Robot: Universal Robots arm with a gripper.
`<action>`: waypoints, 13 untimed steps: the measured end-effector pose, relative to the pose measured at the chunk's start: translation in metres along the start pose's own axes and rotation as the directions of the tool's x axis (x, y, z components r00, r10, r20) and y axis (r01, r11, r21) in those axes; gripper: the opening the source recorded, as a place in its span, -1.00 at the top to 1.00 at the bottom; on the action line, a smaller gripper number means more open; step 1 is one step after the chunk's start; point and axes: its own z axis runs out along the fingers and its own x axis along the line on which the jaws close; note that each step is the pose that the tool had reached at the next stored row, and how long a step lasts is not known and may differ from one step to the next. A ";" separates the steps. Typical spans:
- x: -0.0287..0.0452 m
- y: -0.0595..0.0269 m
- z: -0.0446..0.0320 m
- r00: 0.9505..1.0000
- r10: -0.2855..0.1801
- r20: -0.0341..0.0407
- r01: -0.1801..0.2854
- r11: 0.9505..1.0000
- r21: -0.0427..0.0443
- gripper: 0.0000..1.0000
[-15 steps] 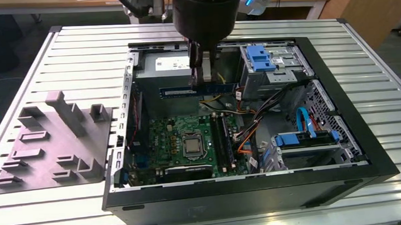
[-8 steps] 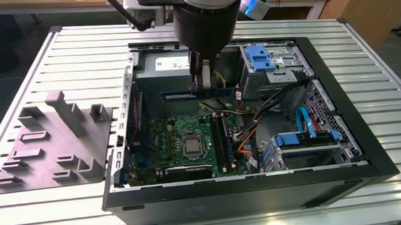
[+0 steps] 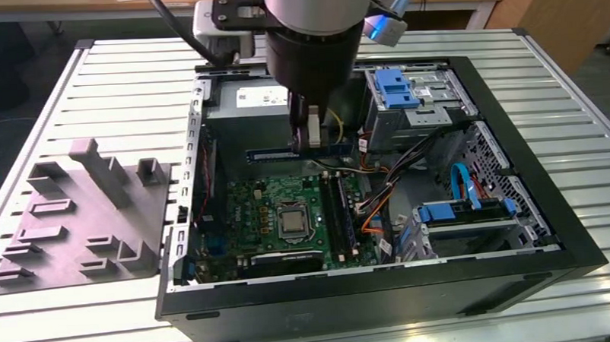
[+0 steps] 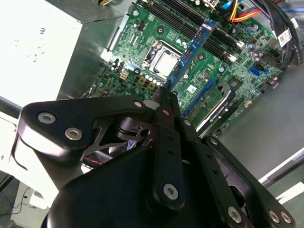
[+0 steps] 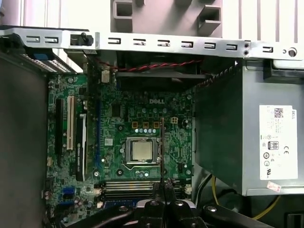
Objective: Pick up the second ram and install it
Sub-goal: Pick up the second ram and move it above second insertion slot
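Gripper (image 3: 310, 138), clamped on the ram (image 3: 274, 152): you see the stick held level and on edge above the motherboard (image 3: 276, 210), inside the open case (image 3: 370, 298). In the first wrist view the stick passes beside the processor socket (image 5: 141, 151), with the slots (image 5: 128, 186) near the fingertips. The power supply (image 5: 223, 137), with its white printed label (image 5: 278, 142), stands close by. Orange cables (image 3: 372, 216) lie toward the exterior view's right. The arm hangs vertical over the case.

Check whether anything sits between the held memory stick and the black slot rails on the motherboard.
Nothing visible does. The gripper holds the long blue-green memory stick in open air above the narrow black slot rails; the orange cables lie beside them.
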 end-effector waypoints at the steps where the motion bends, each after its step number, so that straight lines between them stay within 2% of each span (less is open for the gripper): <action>1: 0.0003 -0.0001 0.0018 1.000 0.000 0.000 0.000 1.000 0.000 0.77; 8: 0.0022 -0.0010 0.0134 1.000 0.000 0.001 0.000 1.000 -0.001 0.77; 13: 0.0026 -0.0018 0.0166 1.000 0.000 0.001 0.000 1.000 -0.001 0.77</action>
